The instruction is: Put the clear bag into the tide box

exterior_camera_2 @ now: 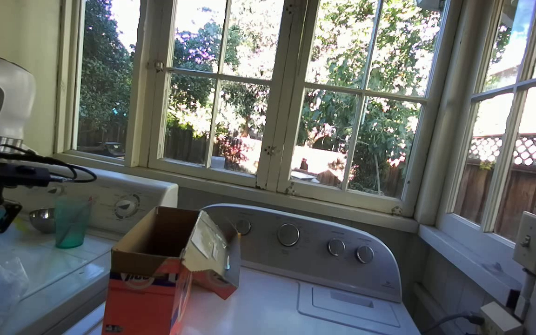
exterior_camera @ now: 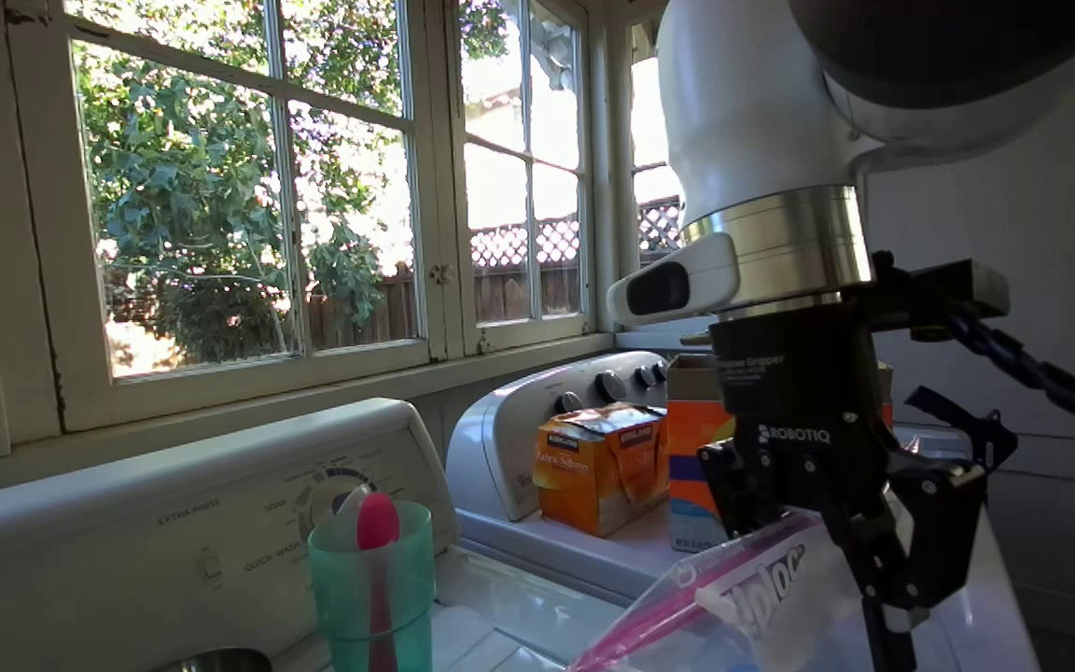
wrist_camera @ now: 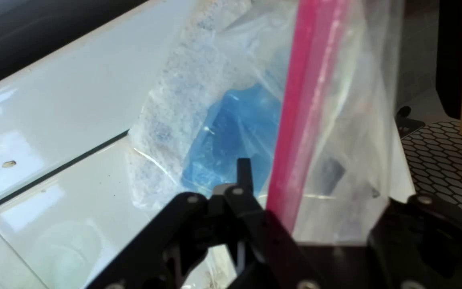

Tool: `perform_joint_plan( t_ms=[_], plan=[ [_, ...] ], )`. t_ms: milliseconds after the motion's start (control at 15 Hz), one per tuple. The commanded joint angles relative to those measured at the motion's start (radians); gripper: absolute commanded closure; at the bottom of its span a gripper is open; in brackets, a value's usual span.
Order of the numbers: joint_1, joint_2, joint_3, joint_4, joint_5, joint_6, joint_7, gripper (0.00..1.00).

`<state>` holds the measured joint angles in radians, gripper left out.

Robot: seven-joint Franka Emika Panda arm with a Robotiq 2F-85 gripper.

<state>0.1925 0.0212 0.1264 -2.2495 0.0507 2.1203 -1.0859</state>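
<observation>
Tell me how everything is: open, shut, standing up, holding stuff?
Tide box: open, flap hanging outward.
Clear bag: white and blue stuff inside; unclear if sealed.
Gripper: open.
Green cup: upright, holding pink utensil.
Small orange box: upright; unclear if open.
Metal bowl: partly hidden.
Windows: look shut.

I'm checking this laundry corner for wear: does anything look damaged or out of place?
Yes. In an exterior view, the Tide box has its top flap hanging outward, its edge ragged as if torn. In the wrist view, a brown spot marks the white appliance surface; whether chip or dirt, I cannot tell.
</observation>
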Motion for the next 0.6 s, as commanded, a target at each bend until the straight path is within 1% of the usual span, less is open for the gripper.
perform_joint_plan(
  t_ms=[0, 67, 133, 200, 400, 533],
  plan=[
    [-0.014, 0.000, 0.014, 0.002, 0.000, -0.002, 0.001, 0.49],
    [-0.014, 0.000, 0.014, 0.002, 0.000, -0.002, 0.001, 0.49],
    [-0.014, 0.000, 0.014, 0.002, 0.000, -0.002, 0.001, 0.74],
    [-0.013, 0.001, 0.015, 0.004, -0.011, -0.004, 0.009, 0.75],
    [-0.013, -0.001, 0.015, 0.004, -0.019, 0.003, 0.021, 1.00],
    [-0.014, -0.004, 0.015, 0.003, -0.020, 0.007, 0.031, 1.00]
  ],
)
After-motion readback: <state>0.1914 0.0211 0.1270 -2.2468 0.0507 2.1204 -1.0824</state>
